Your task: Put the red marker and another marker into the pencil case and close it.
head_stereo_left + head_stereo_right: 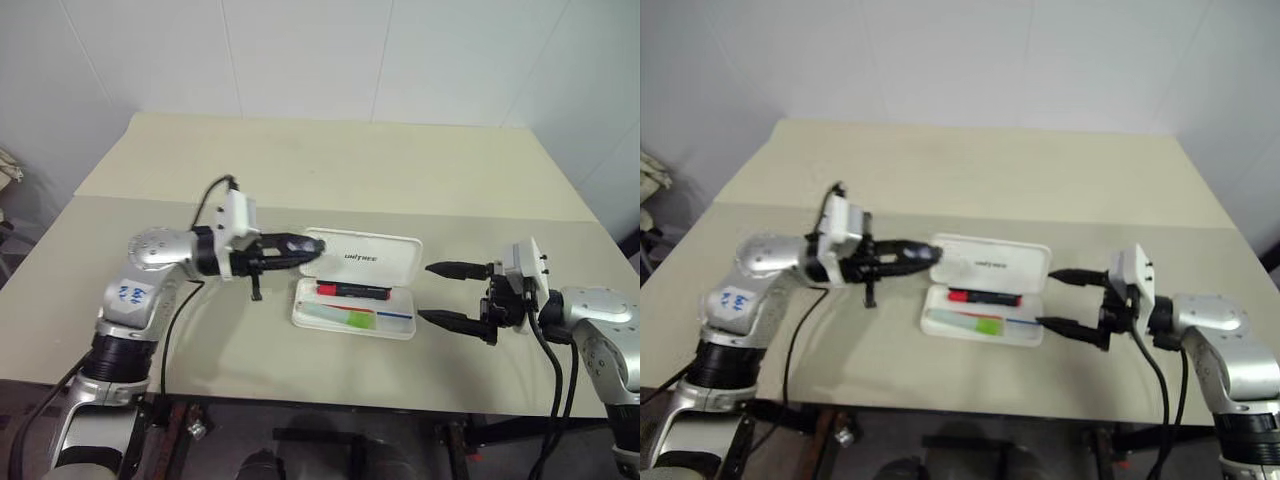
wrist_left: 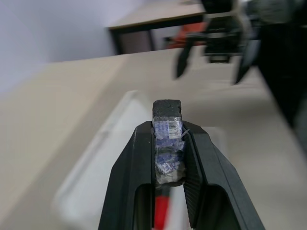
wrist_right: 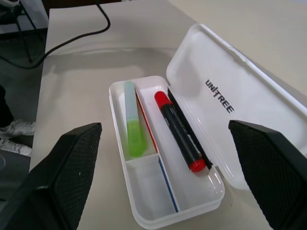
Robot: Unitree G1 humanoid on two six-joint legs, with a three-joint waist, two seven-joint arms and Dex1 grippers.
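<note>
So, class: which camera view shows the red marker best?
The right wrist view: the red marker lies whole and close in the open pencil case. Both eye views show it small and from afar; the left wrist view catches just a red blur below the tool's fingers.

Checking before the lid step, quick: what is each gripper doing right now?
Left gripper: shut on a small dark block.
Right gripper: open, holding nothing.

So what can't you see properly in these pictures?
- Small dark piece pinched in the left end effector: left wrist view, fingers cover its sides, label too small to read.
- Pencil case: left wrist view, blurred, fingers hide its contents.
- Red marker: head views, too small for detail.
</note>
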